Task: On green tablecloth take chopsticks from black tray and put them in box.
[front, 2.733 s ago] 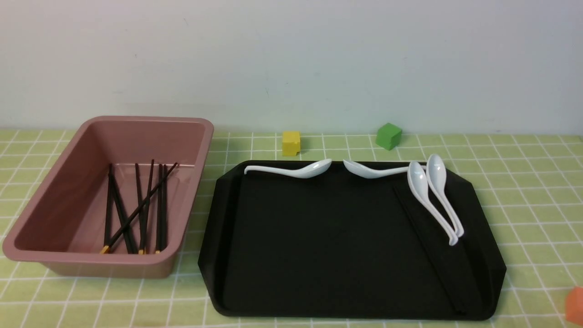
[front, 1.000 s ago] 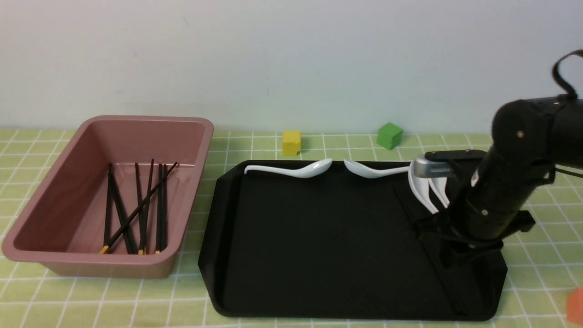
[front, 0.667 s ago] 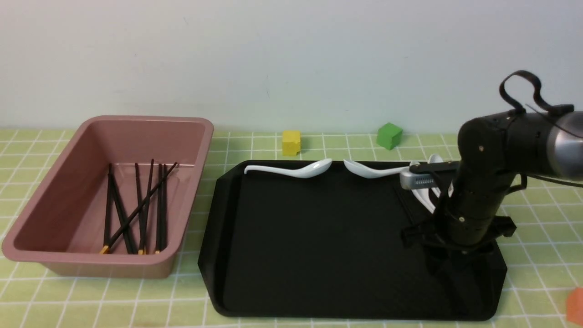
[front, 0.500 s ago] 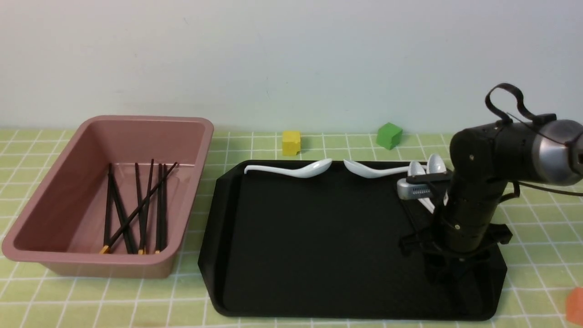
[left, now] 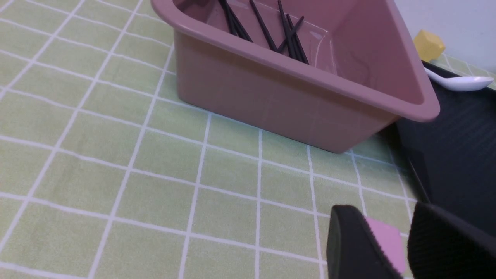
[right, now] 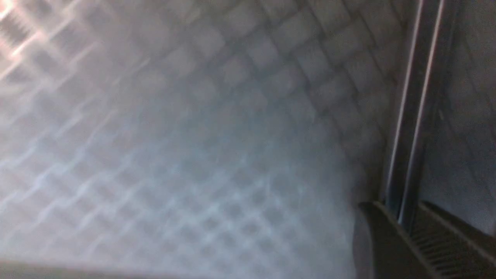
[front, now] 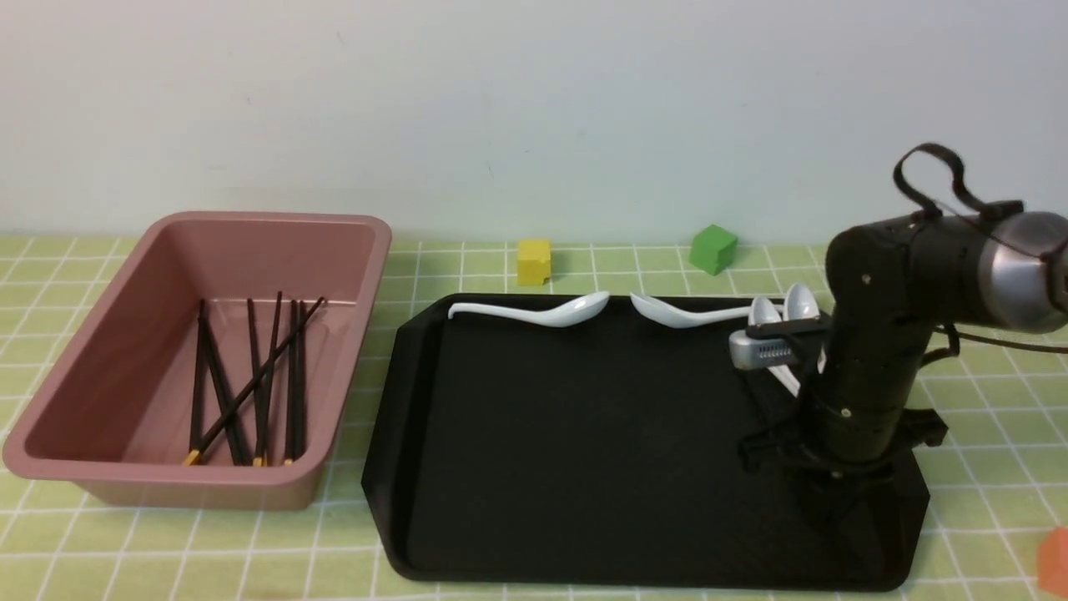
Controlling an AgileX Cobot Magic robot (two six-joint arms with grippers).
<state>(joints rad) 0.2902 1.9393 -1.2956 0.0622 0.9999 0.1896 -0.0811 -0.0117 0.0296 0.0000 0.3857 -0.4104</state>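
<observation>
Front view: toward the table's left edge, a dusty-pink plastic box [front: 350, 250] with rounded corners holds about seven thin chopsticks [front: 250, 384]. Beside it on the checked green tablecloth [front: 984, 351], the matte black tray [front: 584, 459] carries four glossy white spoons [front: 534, 313] along its far rim. The right gripper [front: 834, 501] is down at the tray's near right corner.

Left wrist view: the left gripper [left: 405, 252] has its fingers slightly apart.

Right wrist view, blurred: the fingers pinch two chopsticks [right: 410, 116] lying on the tray's textured floor.

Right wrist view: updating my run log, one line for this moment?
right hand: shut on chopsticks | at: black tray, right side | box: more sticks inside
</observation>
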